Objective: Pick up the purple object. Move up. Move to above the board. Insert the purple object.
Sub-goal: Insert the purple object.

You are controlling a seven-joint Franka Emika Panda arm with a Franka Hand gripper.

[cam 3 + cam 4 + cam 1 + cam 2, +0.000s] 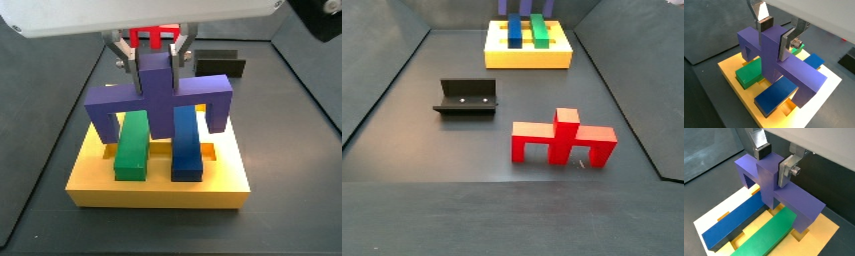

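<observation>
Gripper (pixel 776 33) clamped on the upright stem of the purple object (pixel 784 62); pads flat on both stem faces in both wrist views. The piece hangs above the green bar (pixel 131 145) and blue bar (pixel 186 145) on the board (pixel 160 182), legs reaching down at the yellow slab's 9 and 3 o'clock edges. I judge insertion not yet begun: I'd press straight down, keep the crossbar level, release only once seated. Farther off, fixture (pixel 465 98) and red piece (pixel 563 140) sit well apart from the board.
</observation>
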